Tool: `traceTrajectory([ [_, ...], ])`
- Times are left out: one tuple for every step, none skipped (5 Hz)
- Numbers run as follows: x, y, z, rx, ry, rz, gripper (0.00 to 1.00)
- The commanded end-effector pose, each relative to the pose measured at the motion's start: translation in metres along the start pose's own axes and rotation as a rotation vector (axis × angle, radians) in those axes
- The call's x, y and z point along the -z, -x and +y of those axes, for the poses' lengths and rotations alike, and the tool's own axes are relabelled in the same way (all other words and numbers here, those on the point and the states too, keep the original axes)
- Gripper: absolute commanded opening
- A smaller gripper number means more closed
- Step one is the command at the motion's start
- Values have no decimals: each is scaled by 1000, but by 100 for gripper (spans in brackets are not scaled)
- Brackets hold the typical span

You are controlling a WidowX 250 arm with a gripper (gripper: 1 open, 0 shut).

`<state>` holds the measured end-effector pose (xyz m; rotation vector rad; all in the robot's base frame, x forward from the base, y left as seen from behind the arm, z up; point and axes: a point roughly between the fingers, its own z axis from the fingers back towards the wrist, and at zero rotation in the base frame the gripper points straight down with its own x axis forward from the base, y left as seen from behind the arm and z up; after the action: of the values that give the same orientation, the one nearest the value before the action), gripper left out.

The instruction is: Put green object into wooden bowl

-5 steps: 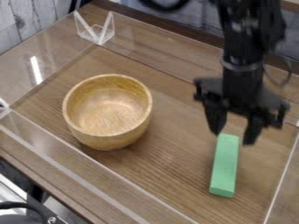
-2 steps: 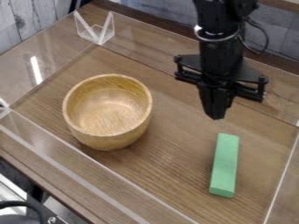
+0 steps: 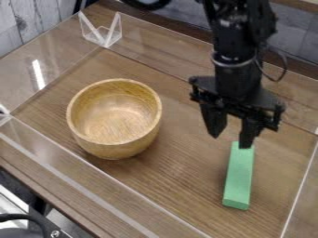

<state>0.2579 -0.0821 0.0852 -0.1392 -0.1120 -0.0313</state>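
Nothing of the task is done yet, as far as the view shows. The green bar (image 3: 240,177) lies flat on the tabletop (image 3: 174,177), well to the right of the wooden bowl (image 3: 114,116) and apart from it, and the bowl holds nothing. Grasping, lifting, carrying across and setting down all remain.

The gripper (image 3: 236,127) points straight down with its fingers spread wide and nothing between them. It hangs over the bar's far end, the end farther from the camera; whether a fingertip touches the bar there cannot be told.

The bar's long axis runs roughly from the near edge of the tabletop toward the back, leaning a little to the right at its far end. It points past the bowl rather than at it. Its broad green face is up and its narrow ends face near and far.
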Motion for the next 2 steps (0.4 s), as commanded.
traceTrajectory([
  [-7,-7,1,-53,-6,-40,0],
  [4,-8,8,-93,-16,-40,0],
])
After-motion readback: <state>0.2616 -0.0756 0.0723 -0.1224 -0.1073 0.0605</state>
